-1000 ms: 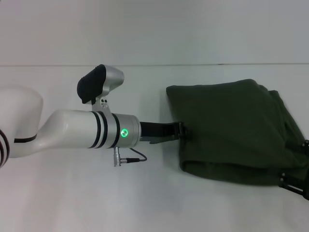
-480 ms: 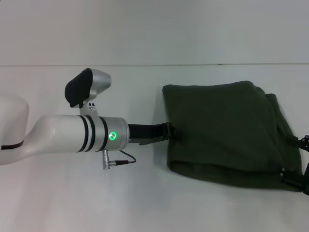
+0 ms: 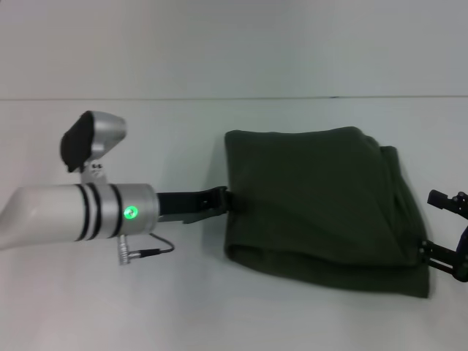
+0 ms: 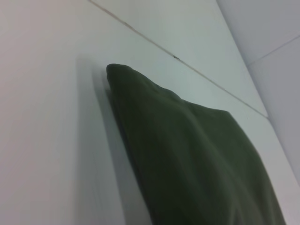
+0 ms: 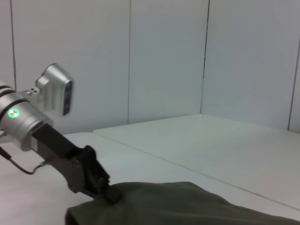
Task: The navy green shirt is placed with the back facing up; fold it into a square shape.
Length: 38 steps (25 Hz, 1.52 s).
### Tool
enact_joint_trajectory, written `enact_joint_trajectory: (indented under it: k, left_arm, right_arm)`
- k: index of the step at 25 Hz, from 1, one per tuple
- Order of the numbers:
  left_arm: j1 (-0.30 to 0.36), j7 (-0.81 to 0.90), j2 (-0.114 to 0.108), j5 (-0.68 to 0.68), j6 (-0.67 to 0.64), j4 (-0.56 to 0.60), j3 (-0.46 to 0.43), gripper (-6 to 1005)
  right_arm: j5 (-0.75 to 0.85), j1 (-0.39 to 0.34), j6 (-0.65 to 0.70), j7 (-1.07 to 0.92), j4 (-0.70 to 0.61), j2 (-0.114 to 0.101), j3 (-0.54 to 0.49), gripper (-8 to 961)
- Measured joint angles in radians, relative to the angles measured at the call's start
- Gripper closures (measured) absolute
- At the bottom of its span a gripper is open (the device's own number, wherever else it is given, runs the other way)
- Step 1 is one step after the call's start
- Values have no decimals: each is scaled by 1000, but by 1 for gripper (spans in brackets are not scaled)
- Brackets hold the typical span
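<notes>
Soft olive navy green shirt [image 3: 322,197], folded near-square, clenched by left end effector [image 3: 225,199].

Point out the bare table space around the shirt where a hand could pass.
The white table lies bare behind the navy green shirt up to the far seam, and along the near edge in front of it. Crowded: the shirt's left edge, where the left gripper pinches the cloth, and its right edge, where the right gripper sits close.

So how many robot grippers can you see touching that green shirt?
2. The left gripper grips the navy green shirt at its left edge; the right gripper is at its lower-right corner.
</notes>
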State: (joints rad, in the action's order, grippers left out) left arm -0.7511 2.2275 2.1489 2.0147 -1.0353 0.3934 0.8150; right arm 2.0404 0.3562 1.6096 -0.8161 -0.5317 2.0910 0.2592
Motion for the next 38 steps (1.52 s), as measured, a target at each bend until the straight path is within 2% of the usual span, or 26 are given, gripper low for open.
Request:
enact_joint_trajectory:
  k: [3, 7, 9, 10, 11, 16, 20, 32, 38]
  left_arm:
    - [35, -1, -16, 4, -40, 17, -20, 964]
    - [85, -5, -26, 10, -84, 46, -42, 964]
    - [111, -6, -28, 25, -111, 65, -70, 964]
    - [136, -9, -29, 64, -144, 78, -118, 964]
    - [136, -9, -29, 64, -144, 78, -118, 964]
    - [186, -21, -30, 148, -214, 108, -225, 965]
    - [225, -30, -30, 154, -260, 144, -262, 958]
    - [232, -63, -33, 162, -325, 156, -274, 876]
    - [250, -103, -34, 157, -365, 159, -338, 835]
  right_arm:
    - [0, 8, -6, 0, 1, 1, 0, 119]
    - [0, 20, -15, 0, 6, 2, 0, 120]
    - [-1, 25, -24, 0, 13, 2, 0, 120]
    - [-3, 27, -28, 0, 15, 2, 0, 120]
    - [-4, 30, -32, 0, 16, 2, 0, 121]
    - [-11, 40, -47, 0, 29, 1, 0, 120]
    - [-13, 46, -59, 0, 33, 2, 3, 119]
    - [-13, 52, -59, 0, 40, 3, 6, 120]
    - [-12, 48, -59, 0, 39, 3, 3, 120]
